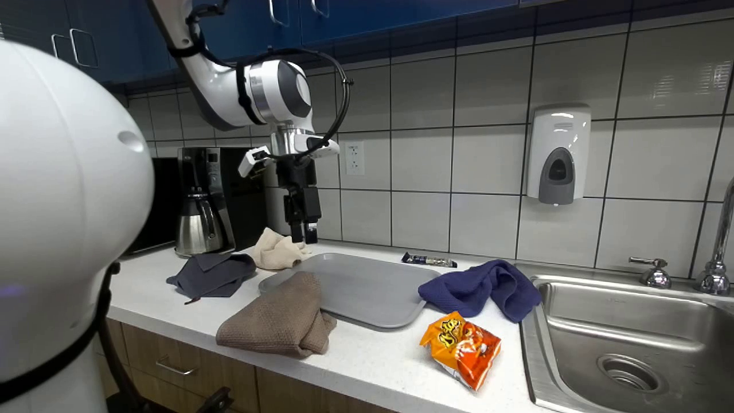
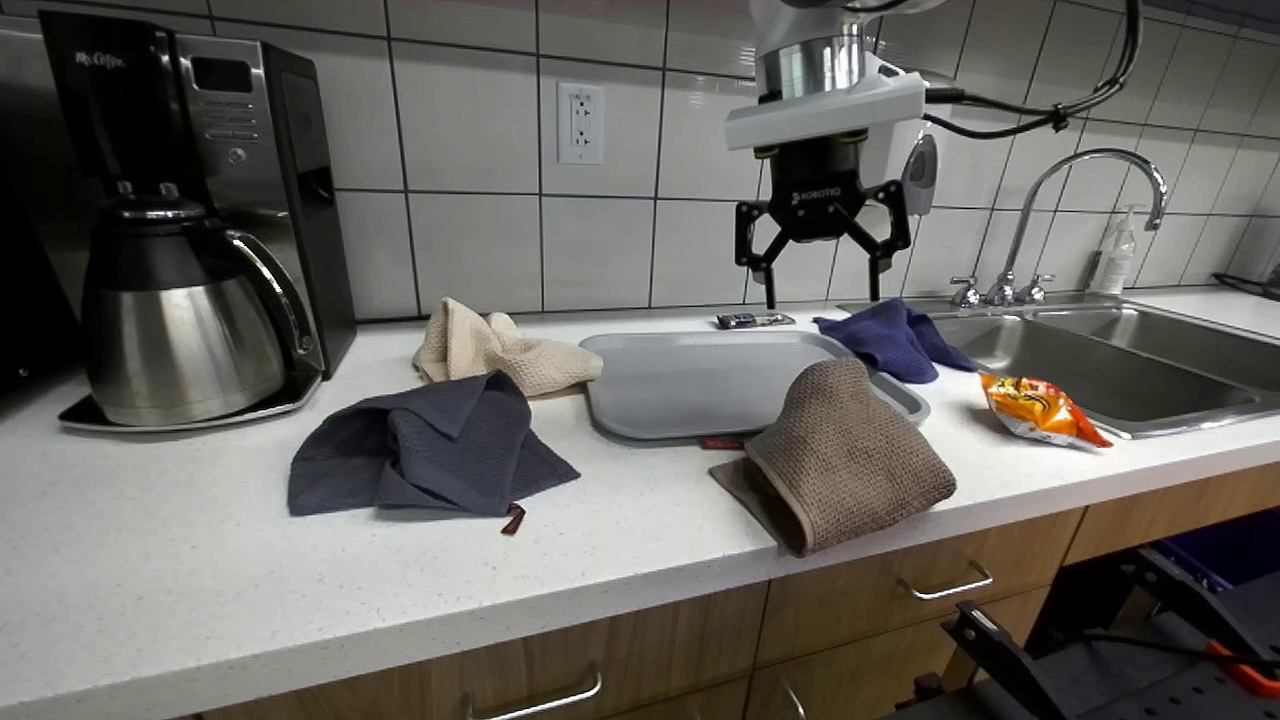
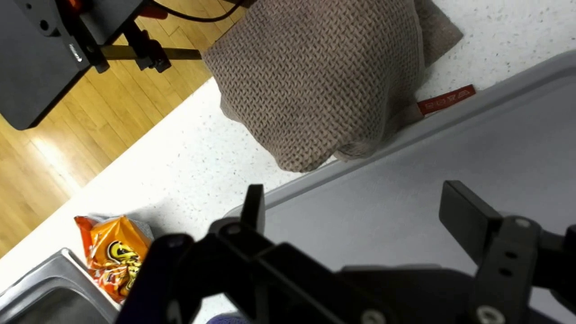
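My gripper is open and empty, pointing down above the grey tray. In an exterior view its two fingers are spread wide apart. In the wrist view only the tray shows between the fingertips. A brown cloth lies crumpled at the tray's front edge. A dark grey cloth and a beige cloth lie beside one end of the tray. A purple-blue cloth lies at the opposite end, near an orange snack bag. A small dark wrapped bar or tube lies behind the tray.
A coffee maker with a steel carafe stands at one end of the counter. A steel sink with a faucet is at the other. A soap dispenser hangs on the tiled wall. Blue cabinets hang above.
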{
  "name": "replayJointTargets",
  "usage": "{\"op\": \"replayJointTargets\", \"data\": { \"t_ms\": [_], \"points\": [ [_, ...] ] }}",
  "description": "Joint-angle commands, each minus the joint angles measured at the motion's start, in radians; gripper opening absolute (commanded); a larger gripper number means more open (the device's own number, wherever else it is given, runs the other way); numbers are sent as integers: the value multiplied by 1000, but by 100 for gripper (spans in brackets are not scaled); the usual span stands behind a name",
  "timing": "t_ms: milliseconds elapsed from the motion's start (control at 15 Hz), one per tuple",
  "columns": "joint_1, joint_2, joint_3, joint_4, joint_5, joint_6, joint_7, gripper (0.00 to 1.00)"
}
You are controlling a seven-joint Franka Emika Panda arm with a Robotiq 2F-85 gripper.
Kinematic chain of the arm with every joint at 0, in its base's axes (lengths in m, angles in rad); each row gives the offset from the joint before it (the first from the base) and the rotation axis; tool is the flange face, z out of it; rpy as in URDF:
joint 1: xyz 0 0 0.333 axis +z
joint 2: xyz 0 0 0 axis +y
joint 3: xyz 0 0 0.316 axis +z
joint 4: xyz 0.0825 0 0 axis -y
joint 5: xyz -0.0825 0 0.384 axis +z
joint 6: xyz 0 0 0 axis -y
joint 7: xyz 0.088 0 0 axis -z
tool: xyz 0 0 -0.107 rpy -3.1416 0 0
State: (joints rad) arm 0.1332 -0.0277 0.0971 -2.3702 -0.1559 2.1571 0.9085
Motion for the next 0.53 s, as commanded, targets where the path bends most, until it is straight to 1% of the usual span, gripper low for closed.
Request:
{"op": "replayJointTargets", "data": {
  "t_ms": [0, 67, 133, 467],
  "points": [
    [-2, -91, 19, -56, 17, -1, -53, 100],
    [-2, -106, 24, -63, 18, -5, -60, 100],
    [-12, -42, 24, -23, 2, -2, -24, 100],
    [-13, -75, 33, -45, 3, -2, -32, 100]
  ]
}}
